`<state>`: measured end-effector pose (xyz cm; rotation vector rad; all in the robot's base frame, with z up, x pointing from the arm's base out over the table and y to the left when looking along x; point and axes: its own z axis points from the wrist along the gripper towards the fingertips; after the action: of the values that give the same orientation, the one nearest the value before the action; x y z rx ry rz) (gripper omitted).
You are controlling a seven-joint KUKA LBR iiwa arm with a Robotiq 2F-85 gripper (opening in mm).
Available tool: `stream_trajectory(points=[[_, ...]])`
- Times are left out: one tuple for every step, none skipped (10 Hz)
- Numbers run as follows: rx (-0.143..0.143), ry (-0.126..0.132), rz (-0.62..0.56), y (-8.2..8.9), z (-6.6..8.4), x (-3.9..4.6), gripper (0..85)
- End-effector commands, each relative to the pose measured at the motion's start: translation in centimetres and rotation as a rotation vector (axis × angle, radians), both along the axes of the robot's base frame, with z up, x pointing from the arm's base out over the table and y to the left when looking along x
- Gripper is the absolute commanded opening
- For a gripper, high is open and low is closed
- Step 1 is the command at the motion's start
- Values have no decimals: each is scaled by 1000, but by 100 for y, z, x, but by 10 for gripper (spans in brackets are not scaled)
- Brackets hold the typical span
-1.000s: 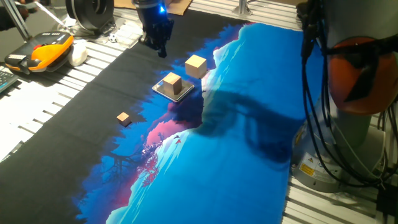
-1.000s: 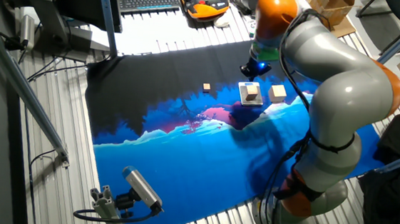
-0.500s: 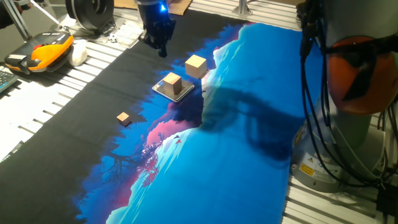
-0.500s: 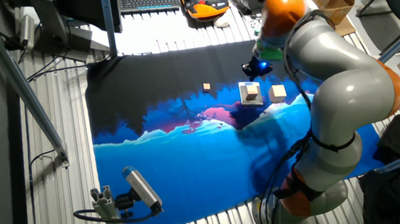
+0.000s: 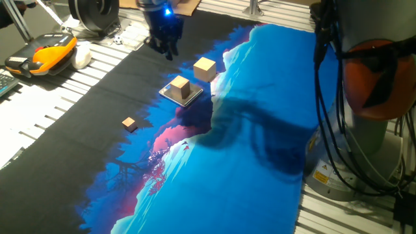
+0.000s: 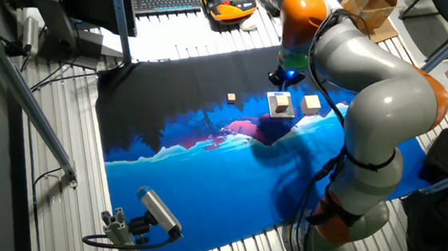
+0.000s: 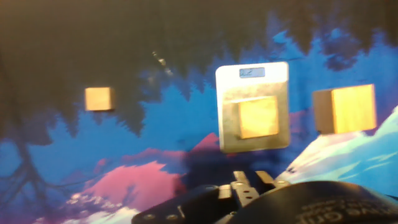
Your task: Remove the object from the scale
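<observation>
The pale wooden cube [image 5: 180, 86] sits on the silver square scale [image 5: 193, 98], on the dark part of the mat. In the hand view the cube [image 7: 258, 117] rests in the lower middle of the scale [image 7: 252, 73]; both also show in the other fixed view, the cube [image 6: 279, 102] on the scale [image 6: 282, 114]. My gripper [image 5: 168, 51] hangs above the mat behind the scale, apart from the cube. It also shows in the other fixed view [image 6: 280, 79]. Its fingers are open just a little.
A slightly larger wooden cube [image 5: 205, 68] stands just beside the scale, to its right in the hand view [image 7: 351, 107]. A tiny brownish block [image 5: 129, 123] lies on the black mat farther off [image 7: 99, 98]. An orange pendant [image 5: 45, 53] lies off the mat.
The arm's upper joints have swung slightly; the gripper stays nearly where it was above the mat. The cube and scale have not moved.
</observation>
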<state>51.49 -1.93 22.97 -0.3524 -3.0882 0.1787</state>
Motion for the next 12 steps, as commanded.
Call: stream_trajectory(points=[[12,-13,31,-271,-78,-6,510],[36,-28,61,-513,-197,-12,510],[46,-16,82,-763,-309,-18,510],[64,-14,113,-1022,-392,-4,680],[80,-11,146,-1266,-424,6,680],[98,-4,158,-1436,-425,20,680],[113,1,152,-1523,-418,41,680],[107,5,135,-1550,-415,53,680],[123,10,122,-1550,-418,49,680],[130,8,120,-1544,-419,47,680],[126,21,123,-1519,-430,38,510],[102,19,124,-1487,-452,34,510]])
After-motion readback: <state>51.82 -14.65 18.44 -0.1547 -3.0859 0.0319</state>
